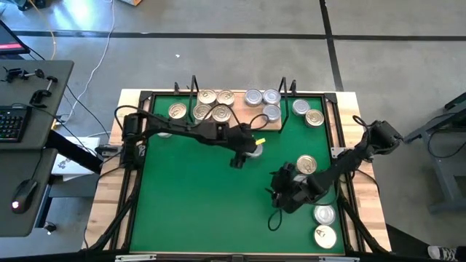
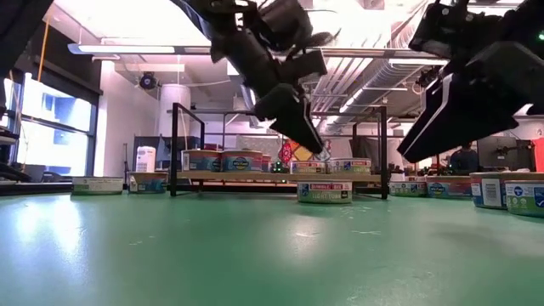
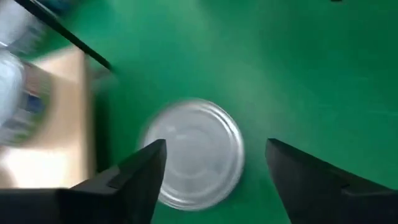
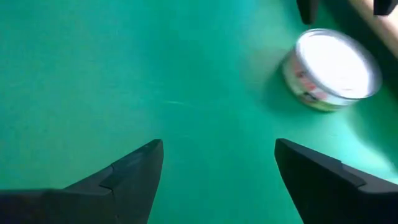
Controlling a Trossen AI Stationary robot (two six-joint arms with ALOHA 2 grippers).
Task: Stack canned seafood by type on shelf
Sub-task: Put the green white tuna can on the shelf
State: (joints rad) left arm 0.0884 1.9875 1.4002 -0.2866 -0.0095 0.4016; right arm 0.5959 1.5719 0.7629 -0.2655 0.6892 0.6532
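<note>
Two arms work over the green mat. We see the left gripper hanging just in front of the shelf, its fingers spread apart above a silver-lidded tin that sits on the mat beside the wooden board; the fingers do not touch it, as far as we can make out through the blur. The right gripper hovers over bare mat nearer the front, its jaws wide and holding nothing. On the shelf we count gold-lidded tins grouped at the left and silver-lidded ones toward the right. More tins lie along the mat's right side, including a gold one close to the right arm.
</note>
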